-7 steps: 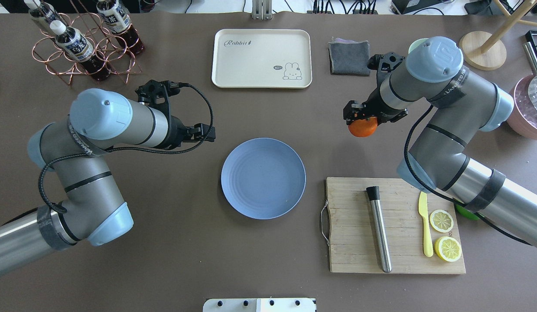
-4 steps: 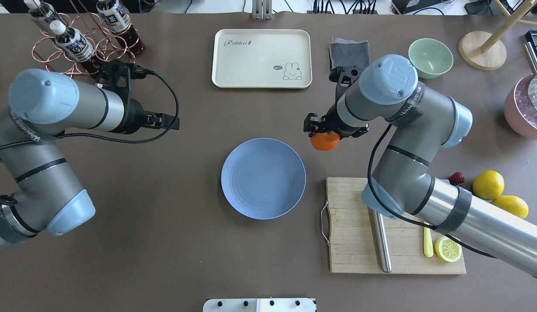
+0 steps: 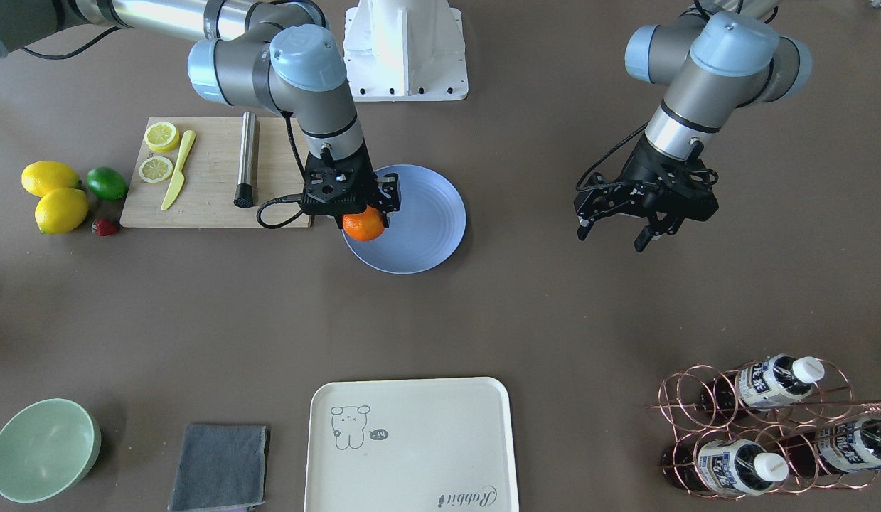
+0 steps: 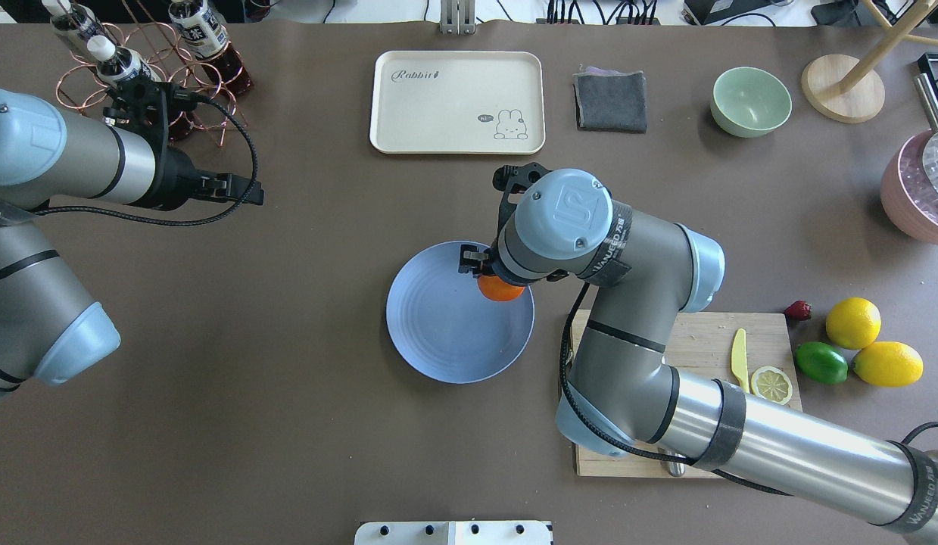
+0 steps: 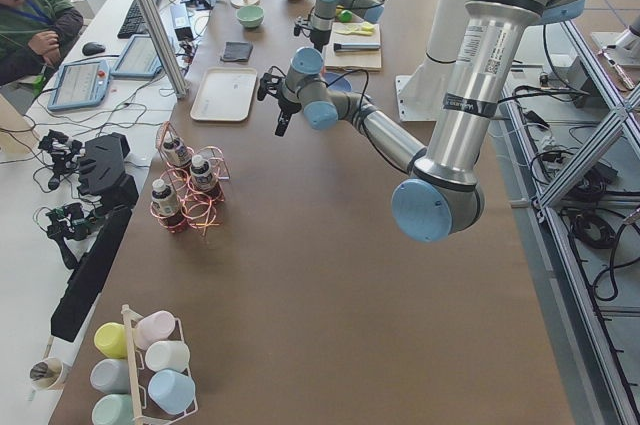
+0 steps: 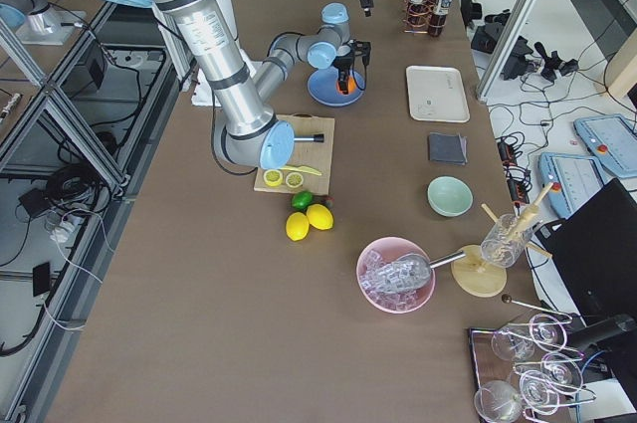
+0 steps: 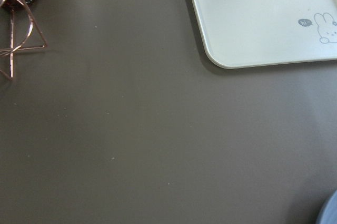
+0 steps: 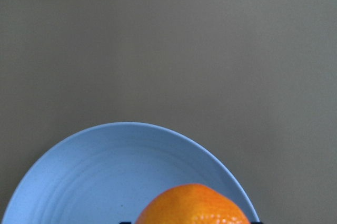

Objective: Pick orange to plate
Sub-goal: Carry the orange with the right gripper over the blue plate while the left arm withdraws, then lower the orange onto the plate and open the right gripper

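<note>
R end effector (image 3: 364, 217) is clamped on the orange (image 3: 363, 226), holding it over the plate (image 3: 429, 235), just inside the rim nearest the cutting board (image 3: 205, 192). Orange doesn't touch plate. L end effector (image 3: 614, 237) hangs w/ fingers apart over bare desk (image 3: 525, 306), well apart from plate. Cream tray (image 4: 456, 102) reads "Rabbit", w/ a bunny drawing & small "hi!" bubble. Labels on bottles (image 3: 767, 380) in wire rack (image 3: 689, 398) are too small to read.
</note>
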Robot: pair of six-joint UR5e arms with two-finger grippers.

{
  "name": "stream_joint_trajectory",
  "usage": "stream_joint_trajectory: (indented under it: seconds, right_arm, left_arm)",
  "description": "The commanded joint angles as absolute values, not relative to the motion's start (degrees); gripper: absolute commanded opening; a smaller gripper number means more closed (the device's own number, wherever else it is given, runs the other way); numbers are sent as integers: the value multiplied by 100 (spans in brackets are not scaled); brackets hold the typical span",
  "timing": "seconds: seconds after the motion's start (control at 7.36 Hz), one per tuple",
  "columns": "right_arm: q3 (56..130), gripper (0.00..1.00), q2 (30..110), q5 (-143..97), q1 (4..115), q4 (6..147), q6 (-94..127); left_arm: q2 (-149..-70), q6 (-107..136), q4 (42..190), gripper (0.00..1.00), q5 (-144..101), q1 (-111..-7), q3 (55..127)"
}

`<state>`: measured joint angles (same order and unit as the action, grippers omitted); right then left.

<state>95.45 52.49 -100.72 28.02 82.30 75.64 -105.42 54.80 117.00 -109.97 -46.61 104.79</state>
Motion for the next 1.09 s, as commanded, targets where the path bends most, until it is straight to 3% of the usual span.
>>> stream_joint_trajectory:
  seconds: [0.0, 0.95]
  right_arm:
    - [9371, 0, 5168, -9784, 2541, 8201, 7681]
    - [8877, 0, 4747, -9624, 2268, 8183, 7971]
  left_arm:
    - [-10267, 5222, 11672, 98, -11536, -4745, 10337]
    - [-10178, 4597, 11514, 98, -11637, -5141, 10187]
